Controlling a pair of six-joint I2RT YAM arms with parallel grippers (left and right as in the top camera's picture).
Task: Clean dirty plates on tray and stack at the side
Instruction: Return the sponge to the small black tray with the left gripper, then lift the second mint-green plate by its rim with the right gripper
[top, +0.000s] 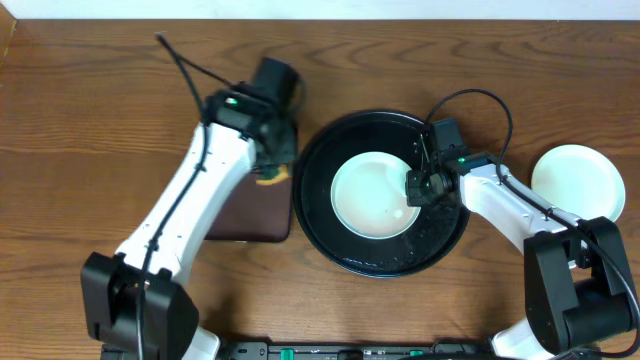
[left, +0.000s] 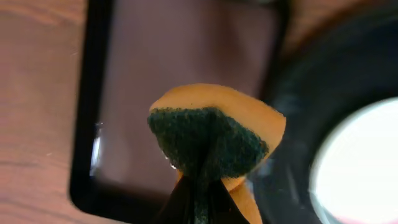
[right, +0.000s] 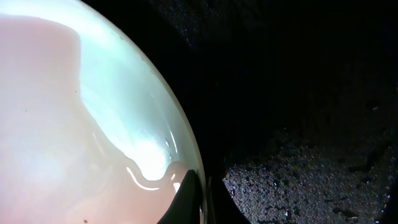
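Note:
A pale mint-white plate (top: 372, 195) lies in the round black tray (top: 385, 258). My right gripper (top: 424, 188) is shut on that plate's right rim; the right wrist view shows the fingers (right: 200, 202) pinching the wet plate edge (right: 93, 124) over the tray (right: 298, 93). My left gripper (top: 272, 165) is shut on a yellow sponge with a green scrub face (left: 211, 137), held above the rectangular tray, left of the black tray. Another white plate (top: 577, 182) sits on the bare wood at the right.
A dark-brown rectangular tray (top: 250, 215) lies left of the black tray, also in the left wrist view (left: 180, 56). Water droplets cover the black tray floor. Wood tabletop (top: 90, 120) surrounds everything.

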